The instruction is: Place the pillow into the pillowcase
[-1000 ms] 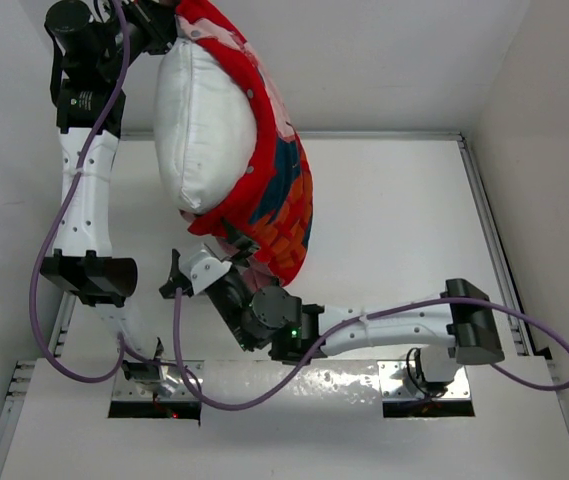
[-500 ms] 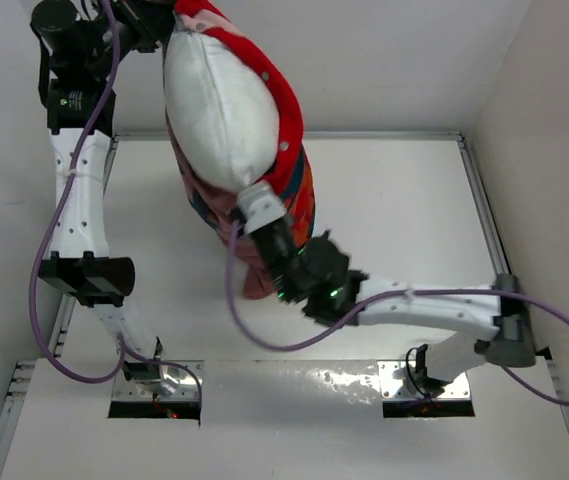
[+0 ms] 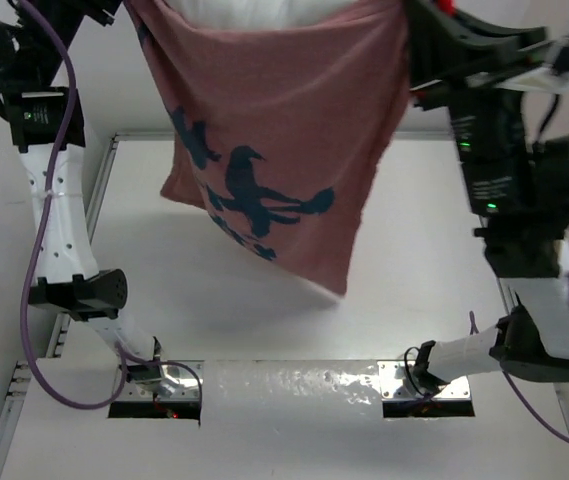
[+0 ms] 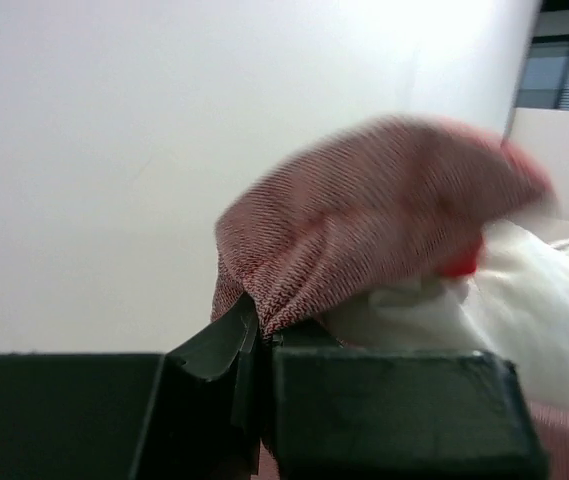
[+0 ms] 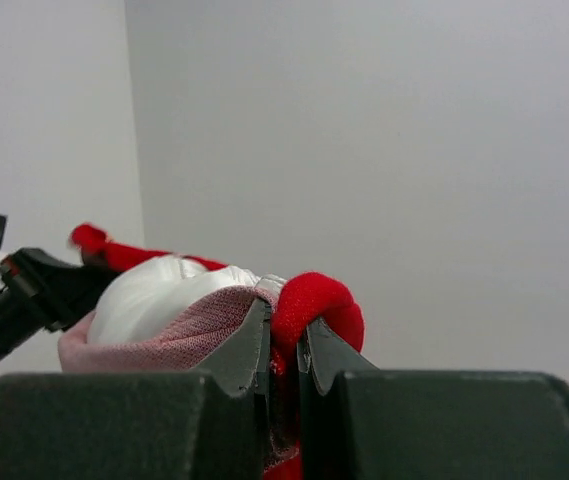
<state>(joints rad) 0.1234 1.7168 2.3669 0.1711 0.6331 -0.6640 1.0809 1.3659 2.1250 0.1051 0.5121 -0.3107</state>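
The pillowcase [image 3: 284, 150] hangs high over the table, its faded pink side with dark blue print facing the overhead camera. The white pillow [image 3: 254, 10] bulges from its top edge. At the top left corner my left gripper [image 4: 260, 335] is shut on a fold of the pillowcase [image 4: 364, 230], with the pillow [image 4: 524, 310] just to the right of it. My right gripper [image 5: 284, 340] is shut on the red hem of the pillowcase [image 5: 314, 300] at the top right corner, the pillow [image 5: 154, 290] lying behind it. In the overhead view both grippers' fingers are hidden.
The white table [image 3: 414, 260] lies below the hanging cloth, walled at the back and on the right. My left arm [image 3: 54, 200] rises along the left edge. My right arm [image 3: 524, 200] stands tall at the right. Purple cables loop near both bases.
The right gripper shut on the pillowcase's hem and swung up to the top right. The cloth now hangs spread between both grippers, pink side out; the left arm lifted a little.
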